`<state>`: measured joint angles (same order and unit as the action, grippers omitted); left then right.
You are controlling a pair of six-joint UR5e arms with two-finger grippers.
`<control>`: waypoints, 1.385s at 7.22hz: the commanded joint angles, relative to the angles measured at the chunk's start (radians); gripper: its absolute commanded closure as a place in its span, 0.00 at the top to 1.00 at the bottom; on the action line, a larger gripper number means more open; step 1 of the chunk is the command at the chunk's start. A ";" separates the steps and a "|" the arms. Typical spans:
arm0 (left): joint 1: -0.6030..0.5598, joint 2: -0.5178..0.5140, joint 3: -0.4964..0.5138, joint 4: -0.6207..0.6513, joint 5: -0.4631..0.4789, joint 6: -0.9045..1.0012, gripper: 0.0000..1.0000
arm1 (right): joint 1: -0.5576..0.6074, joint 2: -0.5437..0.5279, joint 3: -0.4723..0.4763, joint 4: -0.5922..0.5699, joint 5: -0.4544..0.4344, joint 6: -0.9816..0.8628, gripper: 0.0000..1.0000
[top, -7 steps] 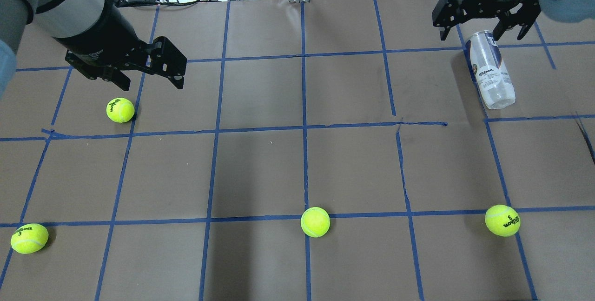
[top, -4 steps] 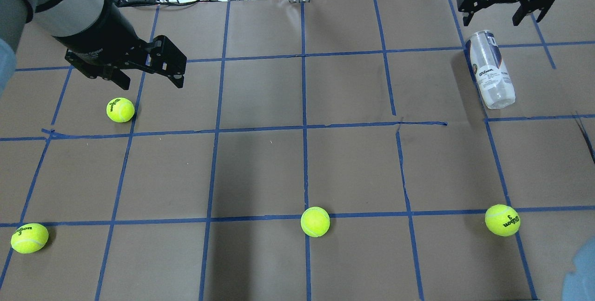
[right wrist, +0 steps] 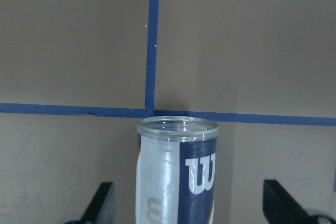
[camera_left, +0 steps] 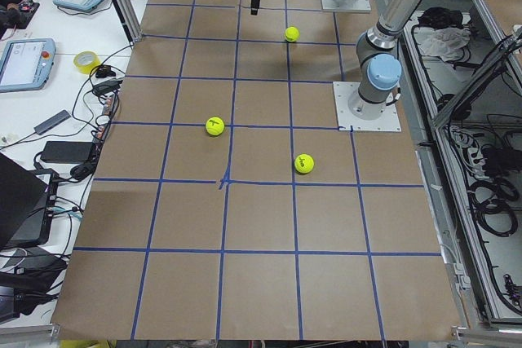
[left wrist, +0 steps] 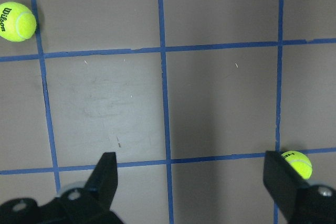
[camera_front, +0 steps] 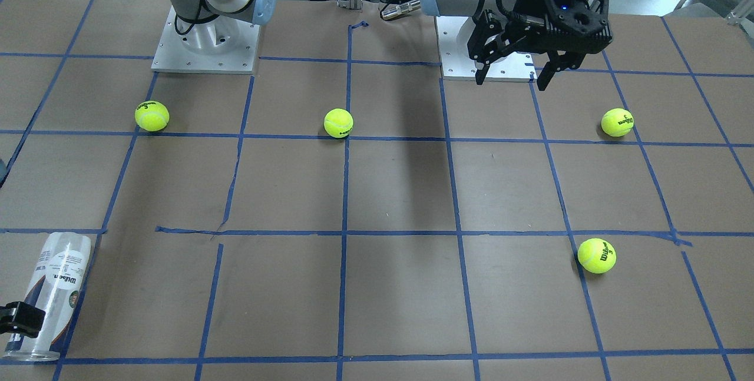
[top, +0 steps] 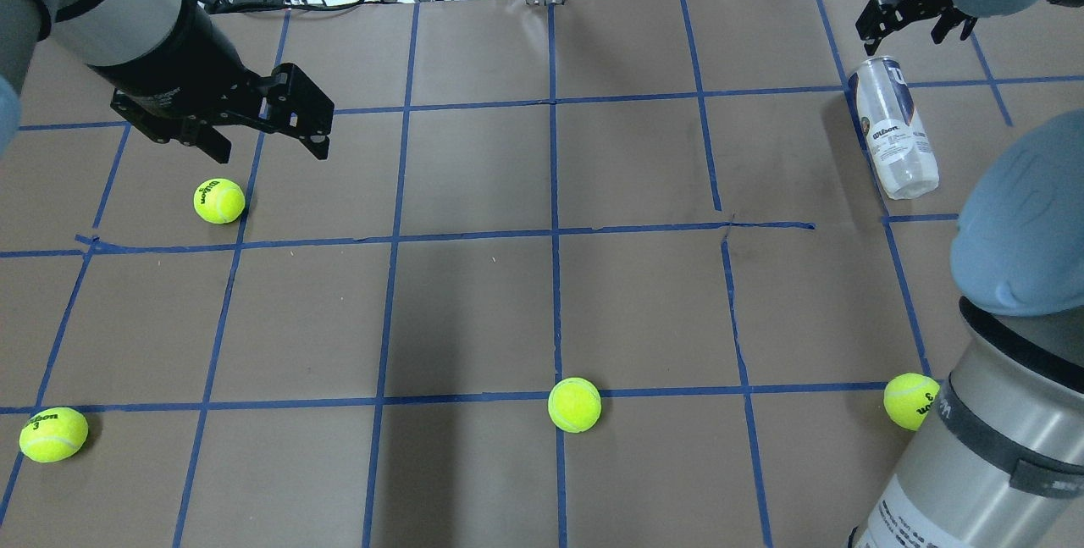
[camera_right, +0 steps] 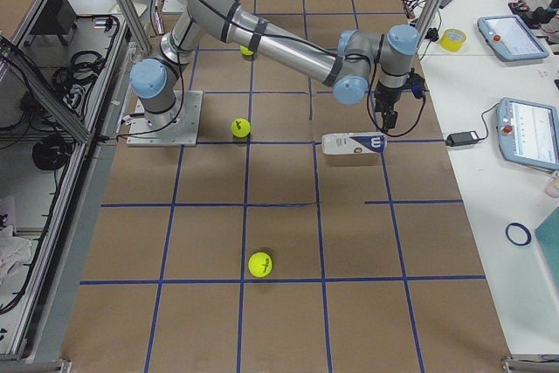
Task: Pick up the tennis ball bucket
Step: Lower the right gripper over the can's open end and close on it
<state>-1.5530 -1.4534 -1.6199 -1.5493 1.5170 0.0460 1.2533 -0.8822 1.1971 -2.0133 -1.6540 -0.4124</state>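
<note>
The ball tube (top: 893,129) lies on its side at the far right of the table (top: 635,302), its long axis running roughly away from my base. My right jaws hover just over its far, navy end, spread wide and empty. My left jaws, also wide and empty, hang well apart near a ball (top: 219,200). On flat paper, it could roll.

The tennis ball bucket (right wrist: 176,177) is lying lengthwise, clear rim pointing away, navy W label facing up. The right gripper (right wrist: 187,183) is holding its fingers (right wrist: 102,200) spread wide, one on either side of the bucket, clear of it. Blue tape lines (right wrist: 149,111) are crossing just beyond the bucket's rim.
</note>
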 commanded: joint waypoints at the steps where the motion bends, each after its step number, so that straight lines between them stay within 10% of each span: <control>1: -0.001 0.001 0.000 0.000 0.000 0.000 1.00 | -0.011 0.072 -0.004 -0.041 0.007 -0.054 1.00; 7: -0.004 -0.001 0.000 0.000 -0.001 -0.002 1.00 | -0.012 0.123 0.019 -0.140 0.049 -0.085 1.00; 10: -0.001 0.001 0.000 0.000 0.002 0.000 1.00 | -0.012 0.123 0.019 -0.136 0.060 -0.083 0.65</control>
<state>-1.5543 -1.4533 -1.6199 -1.5493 1.5179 0.0452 1.2410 -0.7561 1.2174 -2.1513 -1.5962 -0.4955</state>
